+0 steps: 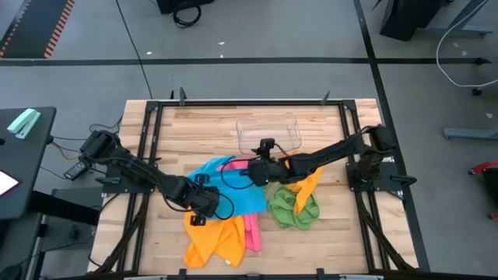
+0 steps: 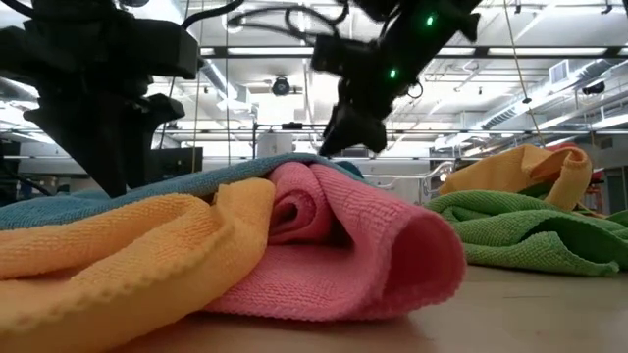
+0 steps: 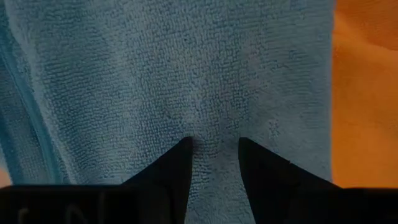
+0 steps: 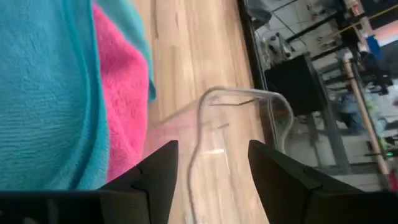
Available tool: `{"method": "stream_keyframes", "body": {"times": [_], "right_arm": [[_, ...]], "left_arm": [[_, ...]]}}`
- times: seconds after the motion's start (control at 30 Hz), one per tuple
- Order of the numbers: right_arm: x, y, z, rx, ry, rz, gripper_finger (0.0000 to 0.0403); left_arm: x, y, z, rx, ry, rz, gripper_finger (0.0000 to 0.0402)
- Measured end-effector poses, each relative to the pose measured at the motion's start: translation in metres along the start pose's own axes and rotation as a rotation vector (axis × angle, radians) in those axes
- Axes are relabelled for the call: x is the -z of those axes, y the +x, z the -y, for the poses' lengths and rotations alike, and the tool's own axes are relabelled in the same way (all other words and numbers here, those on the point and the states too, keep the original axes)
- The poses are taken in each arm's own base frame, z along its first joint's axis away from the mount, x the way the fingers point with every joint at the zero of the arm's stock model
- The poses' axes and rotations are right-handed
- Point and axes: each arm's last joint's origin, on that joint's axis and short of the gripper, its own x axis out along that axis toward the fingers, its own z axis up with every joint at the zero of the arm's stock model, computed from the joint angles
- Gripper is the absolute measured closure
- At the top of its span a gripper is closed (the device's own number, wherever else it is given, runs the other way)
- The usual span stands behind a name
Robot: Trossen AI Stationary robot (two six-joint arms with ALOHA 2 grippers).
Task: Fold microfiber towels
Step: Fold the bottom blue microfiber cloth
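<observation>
Several microfiber towels lie bunched on the wooden table. A blue towel (image 1: 237, 193) lies in the middle, partly over a pink towel (image 1: 253, 230) and an orange towel (image 1: 212, 243). A green towel (image 1: 294, 208) and a second orange towel (image 1: 310, 183) lie to the right. My left gripper (image 1: 204, 208) points steeply down on the blue towel (image 3: 186, 74), its fingers apart (image 3: 214, 149). My right gripper (image 1: 258, 168) hovers part open (image 4: 211, 165) over the towel pile, holding nothing. My left gripper comes from above, pointing down, and sets both fingertips (image 3: 185, 149) on the flat top face of the blue towel (image 3: 214, 134), close to the edge beside the orange towel (image 3: 367, 93). A low ridge of cloth stands between the tips. The towel lies on the pile.
A clear plastic tray (image 1: 268, 134) stands on the far middle of the table. Bare wood shows at the far left and the near right. Black frame rails (image 1: 156, 117) run along the table's sides. In the low view, pink (image 2: 363, 245) and orange (image 2: 128, 245) folds fill the foreground.
</observation>
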Motion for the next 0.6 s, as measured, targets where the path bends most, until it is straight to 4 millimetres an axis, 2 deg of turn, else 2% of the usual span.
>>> {"method": "stream_keyframes", "body": {"times": [0.13,0.23,0.33,0.47,0.6], "right_arm": [[-0.006,-0.021,0.009,-0.203,0.064,0.078,0.0199],[-0.008,-0.027,0.011,-0.331,0.155,0.108,0.0199],[-0.006,-0.024,0.005,-0.366,0.206,0.087,0.0199],[0.006,-0.016,-0.009,-0.384,0.242,0.018,0.0199],[0.017,-0.012,-0.013,-0.379,0.284,-0.023,0.0198]], "left_arm": [[0.0,-0.007,0.005,0.018,0.016,0.027,0.0272],[-0.003,-0.013,0.007,0.025,0.023,0.05,0.0274],[-0.008,-0.017,0.008,0.03,0.03,0.072,0.0275],[-0.006,-0.018,0.012,0.035,0.042,0.072,0.0273],[-0.005,-0.019,0.016,0.041,0.046,0.072,0.0273]]}}
